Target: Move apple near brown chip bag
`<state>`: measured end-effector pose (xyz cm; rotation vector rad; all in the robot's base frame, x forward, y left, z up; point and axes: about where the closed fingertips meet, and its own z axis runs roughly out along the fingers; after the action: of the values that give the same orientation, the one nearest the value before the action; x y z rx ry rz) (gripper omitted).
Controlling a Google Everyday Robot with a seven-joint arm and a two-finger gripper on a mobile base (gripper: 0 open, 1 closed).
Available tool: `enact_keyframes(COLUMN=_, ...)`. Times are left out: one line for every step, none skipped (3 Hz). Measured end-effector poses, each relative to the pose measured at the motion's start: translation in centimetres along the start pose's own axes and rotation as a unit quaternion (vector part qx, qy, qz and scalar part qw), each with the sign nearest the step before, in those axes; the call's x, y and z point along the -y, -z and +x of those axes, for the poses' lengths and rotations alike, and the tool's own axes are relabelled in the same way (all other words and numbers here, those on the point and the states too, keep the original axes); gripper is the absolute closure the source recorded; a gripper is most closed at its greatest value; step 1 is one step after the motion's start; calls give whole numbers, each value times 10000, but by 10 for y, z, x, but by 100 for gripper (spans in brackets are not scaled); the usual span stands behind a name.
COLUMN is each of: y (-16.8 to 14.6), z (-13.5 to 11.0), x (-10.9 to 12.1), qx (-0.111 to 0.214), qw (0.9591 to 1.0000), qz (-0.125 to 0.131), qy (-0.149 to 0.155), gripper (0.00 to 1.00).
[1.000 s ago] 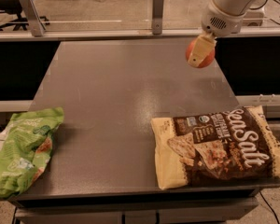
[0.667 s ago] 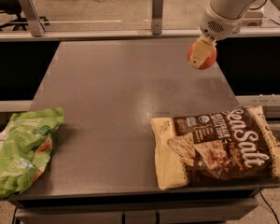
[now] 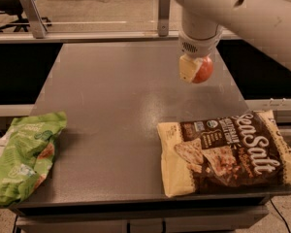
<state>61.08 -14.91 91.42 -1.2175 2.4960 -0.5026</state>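
The gripper [image 3: 195,71] is clasping the apple [image 3: 204,70] at twelve o'clock of the brown chip bag [image 3: 228,152]; a high release may be sending it rolling away

Tool [image 3: 196,72] with apple [image 3: 206,69] above table [image 3: 111,110]

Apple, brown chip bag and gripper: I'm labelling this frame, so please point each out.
apple [image 3: 205,70]: camera view, on its exposed red right side.
brown chip bag [image 3: 228,152]: camera view, middle of its dark printed front.
gripper [image 3: 196,69]: camera view, between its fingertips, shut on the apple, aloft beyond the bag.
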Motion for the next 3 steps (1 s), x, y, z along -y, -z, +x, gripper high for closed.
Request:
enact_keyframes(y=-19, z=14, x=-16, qx=-808, qw=9953, qz=89, qy=-528, gripper=100)
enact_keyframes(y=-16, z=20, x=-17, qx=-902, qw=9913, qz=101, qy=-954, gripper=100)
enact_keyframes(y=-36, z=49, x=1, qx=-988, qw=9850, qz=-415, qy=-1349, gripper=100)
